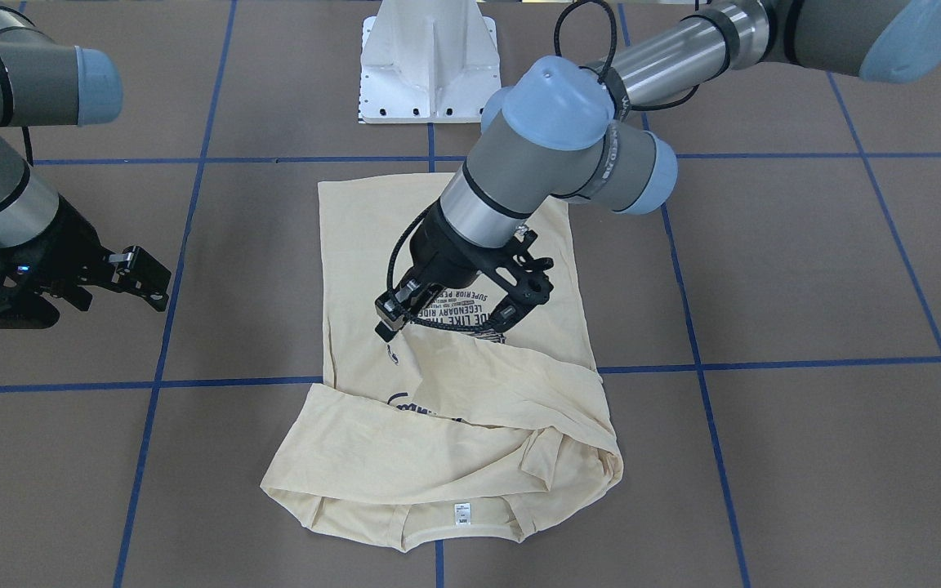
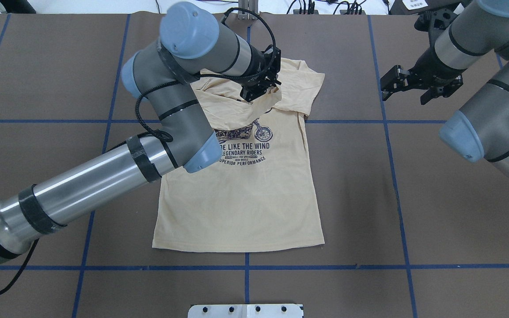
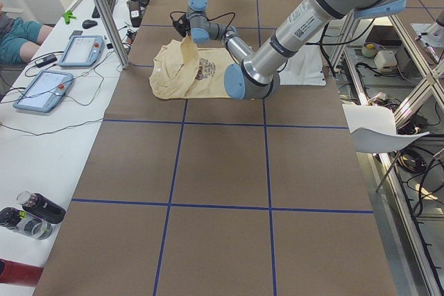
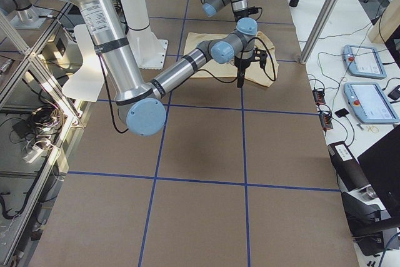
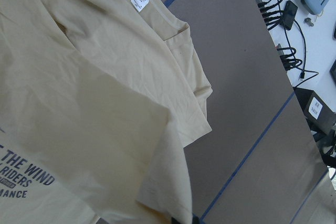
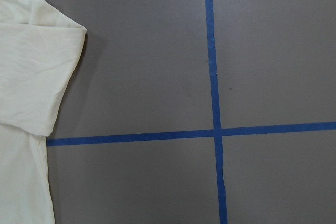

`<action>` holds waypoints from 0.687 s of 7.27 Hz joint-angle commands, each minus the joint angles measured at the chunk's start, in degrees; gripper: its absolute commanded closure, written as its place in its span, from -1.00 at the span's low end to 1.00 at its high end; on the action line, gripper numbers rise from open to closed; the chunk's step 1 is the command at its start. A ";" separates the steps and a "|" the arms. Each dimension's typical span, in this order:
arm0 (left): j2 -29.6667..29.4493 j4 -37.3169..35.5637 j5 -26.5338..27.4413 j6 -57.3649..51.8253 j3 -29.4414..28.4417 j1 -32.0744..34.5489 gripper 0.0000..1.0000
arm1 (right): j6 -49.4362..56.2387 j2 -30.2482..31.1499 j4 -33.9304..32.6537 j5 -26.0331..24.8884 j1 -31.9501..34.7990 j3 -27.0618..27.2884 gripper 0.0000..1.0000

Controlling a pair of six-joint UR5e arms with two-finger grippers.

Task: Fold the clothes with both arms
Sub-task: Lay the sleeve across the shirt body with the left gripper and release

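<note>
Left claw clamped on T-shirt sleeve, collar side of print; right claw spread apart, well off print's other side. Left nearer.

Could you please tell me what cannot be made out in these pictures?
1. Neck label text: too small, front-facing view.
2. T-shirt print's top: overhead view, covered by its folded sleeve.
3. Left gripper: left wrist view, nearly all cut off by the bottom edge.

I see blue tape gridding the brown counter. A white base stands on it. Two pendants lie alongside.
</note>
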State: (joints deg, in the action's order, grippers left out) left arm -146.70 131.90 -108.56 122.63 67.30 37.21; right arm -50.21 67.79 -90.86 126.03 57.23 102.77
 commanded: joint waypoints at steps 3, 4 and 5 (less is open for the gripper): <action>-1.92 6.87 7.30 -1.34 -8.50 -5.47 -1.00 | 0.02 0.06 -0.02 0.00 -0.01 -0.29 -0.99; -1.92 7.66 7.75 -3.95 -8.50 -6.18 -1.00 | 0.02 0.06 -0.02 0.00 -0.01 -0.38 -0.99; -1.84 7.76 7.75 -4.42 -8.42 -6.18 -1.00 | -0.07 0.06 -0.10 0.00 -0.01 -0.29 -0.99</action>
State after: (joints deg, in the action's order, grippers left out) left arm -148.56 139.17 -101.16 119.46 58.99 31.38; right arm -50.20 67.84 -90.90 126.03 57.22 102.44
